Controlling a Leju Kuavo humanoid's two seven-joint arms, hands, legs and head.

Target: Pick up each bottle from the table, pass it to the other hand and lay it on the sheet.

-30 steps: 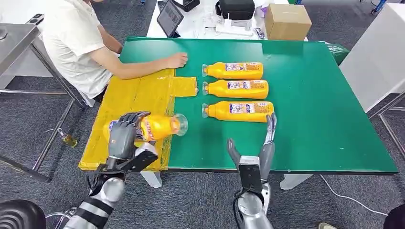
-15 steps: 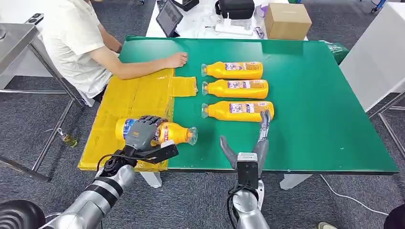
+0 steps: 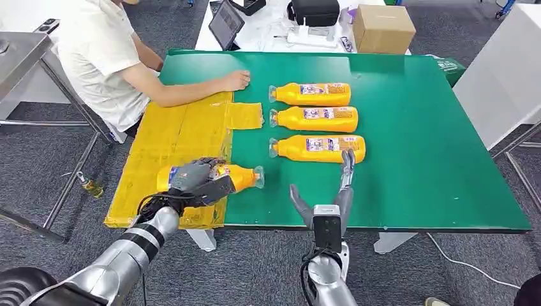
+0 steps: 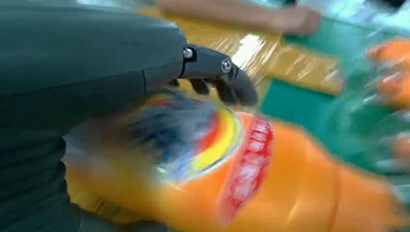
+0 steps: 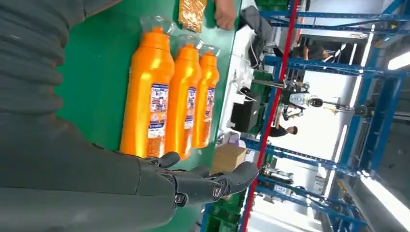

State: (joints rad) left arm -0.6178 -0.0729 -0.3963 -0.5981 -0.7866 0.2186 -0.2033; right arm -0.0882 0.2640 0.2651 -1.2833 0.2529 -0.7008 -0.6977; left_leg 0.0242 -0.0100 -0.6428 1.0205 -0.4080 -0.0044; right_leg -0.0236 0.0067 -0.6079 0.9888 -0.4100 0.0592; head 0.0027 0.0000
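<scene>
Fingers (image 3: pixel 194 169) of the left hand (image 3: pixel 191 180) wrap over the held bottle (image 3: pixel 220 177), an orange plastic one with a blue, yellow and red label and a clear cap, lying on its side at the near edge of the desk (image 3: pixel 421 159); its base end is over the yellow sheet (image 3: pixel 172 131) and its cap end reaches out over the green surface.

That green desk is the largest thing, with the yellow sheet spread along its left edge. A person (image 3: pixel 102 51) in a white shirt sits at the far left corner, one hand (image 3: pixel 236 80) resting on the desk by the sheet. Three more orange bottles (image 3: pixel 316 116) lie side by side in a row near the middle, caps toward the sheet. A cardboard box (image 3: pixel 383 29) and a tablet (image 3: pixel 226 24) stand on a white table beyond the far edge.

Spread wide and holding nothing, the right hand (image 3: pixel 332 191) hangs at the near edge, its longest fingertip just beside the nearest bottle (image 3: pixel 318 148) of the row.
</scene>
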